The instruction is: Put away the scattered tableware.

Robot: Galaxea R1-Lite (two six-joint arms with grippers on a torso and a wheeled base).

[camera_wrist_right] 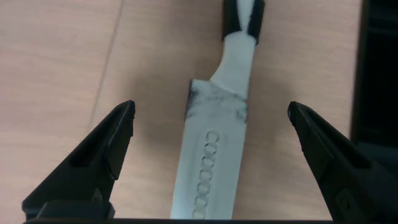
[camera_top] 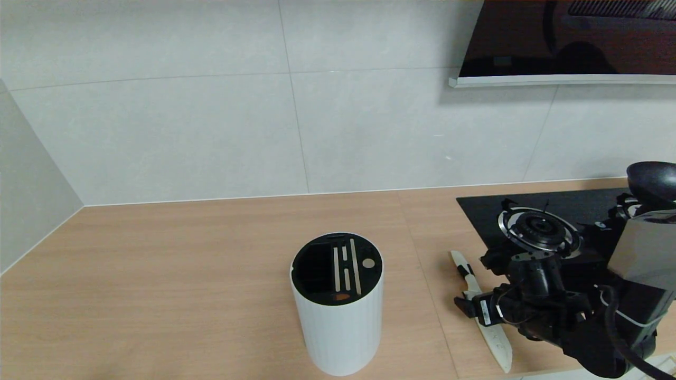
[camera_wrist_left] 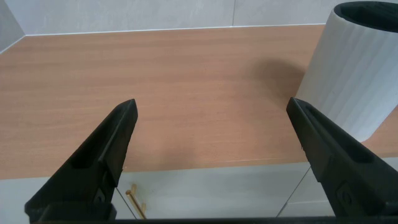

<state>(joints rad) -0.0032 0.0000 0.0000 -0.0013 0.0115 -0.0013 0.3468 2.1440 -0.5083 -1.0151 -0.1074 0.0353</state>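
A knife (camera_top: 494, 343) with a pale blade and a pale handle banded in black lies flat on the wooden counter, just left of the hob. My right gripper (camera_top: 475, 295) hovers over it, open. In the right wrist view the knife (camera_wrist_right: 214, 143) runs lengthwise between the two spread fingers (camera_wrist_right: 109, 155) without touching either. A white ribbed cylindrical holder (camera_top: 338, 322) with a black slotted top stands upright mid-counter, left of the knife. My left gripper (camera_wrist_left: 214, 162) is open and empty at the counter's front edge, with the holder (camera_wrist_left: 351, 68) off to one side.
A black gas hob (camera_top: 480, 211) with a burner ring (camera_top: 538, 229) sits at the right, close to the knife. A dark range hood (camera_top: 565, 42) hangs above it. The tiled wall bounds the counter at the back and left. Bare counter (camera_top: 185, 264) spreads left of the holder.
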